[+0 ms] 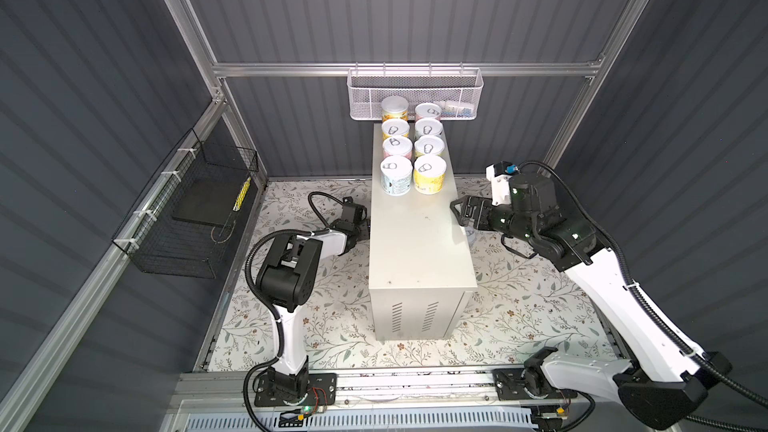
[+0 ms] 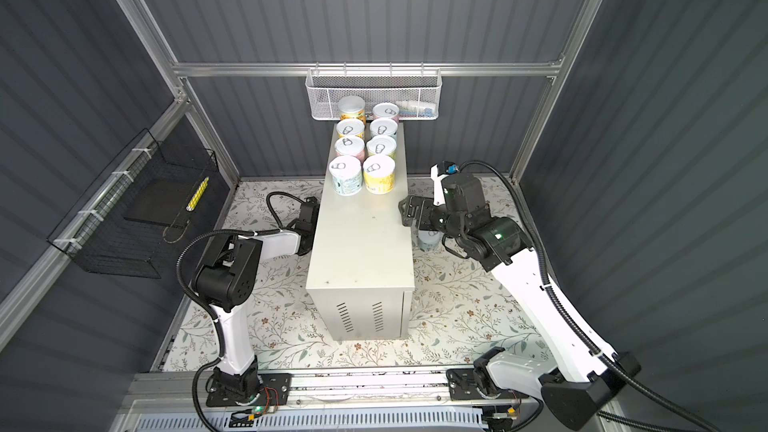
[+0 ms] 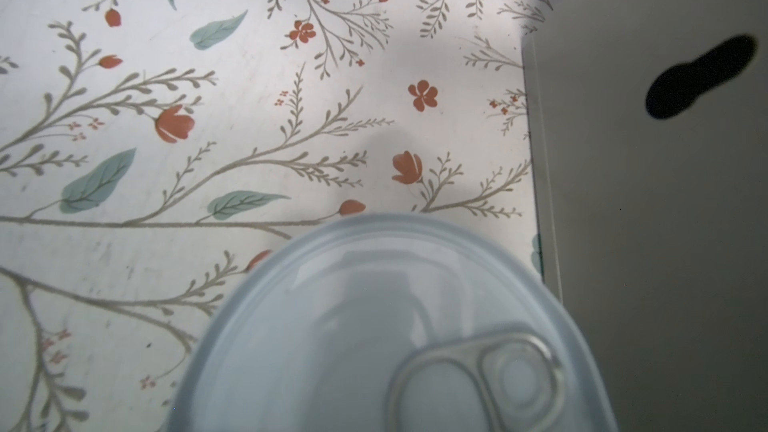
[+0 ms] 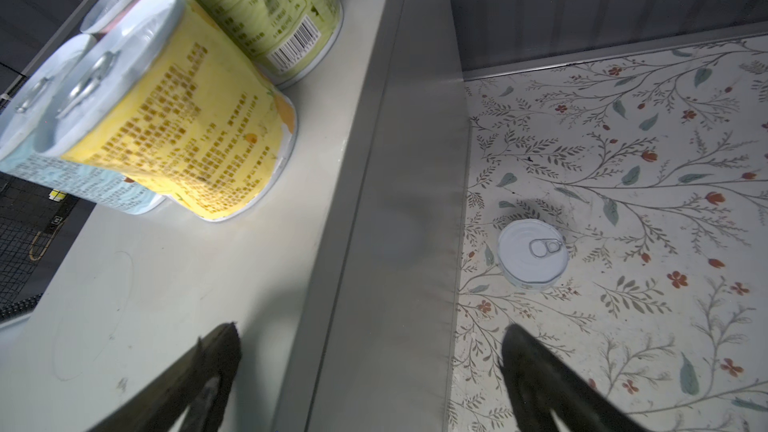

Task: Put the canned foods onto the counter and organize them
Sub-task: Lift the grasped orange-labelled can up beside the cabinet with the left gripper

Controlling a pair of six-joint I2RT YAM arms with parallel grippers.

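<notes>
- The counter [image 1: 419, 234], an off-white metal cabinet with vent slits on its near end, stands on the floral mat [image 1: 332, 326].
- Eight canned foods stand upright on the counter's far half, in two columns of four, each touching or just beside its neighbours.
- Nearest of them are a pale-blue can [image 1: 396, 176] on the left and a yellow can [image 1: 429, 174] on the right. The counter's near half is bare.
- The right wrist view shows a green-labelled can [image 4: 286, 6] just behind the yellow one.
- A ninth can, the floor can [image 2: 428, 239], stands upright on the mat just beside the counter's right side, under the right arm. Its pull-tab lid is plain in the right wrist view [image 4: 533, 252].
- A tenth can, the lid-up can [image 3: 374, 326], sits on the mat just beside the counter's left wall, close under the left wrist camera. Its label cannot be seen.
- The right gripper [image 1: 457, 211] hangs over the counter's right edge. Its jaws are spread wide with nothing between them, and the dark fingers [image 4: 216, 351] straddle that edge in the right wrist view.
- The left gripper [image 1: 359, 230] reaches down beside the counter's left side, apparently over the lid-up can. Its jaws have just closed and most likely grip the can.
- A white mesh basket [image 1: 415, 89] hangs on the wall beyond the counter's far end, and a black wire basket [image 1: 187, 218] is well to the counter's left.
</notes>
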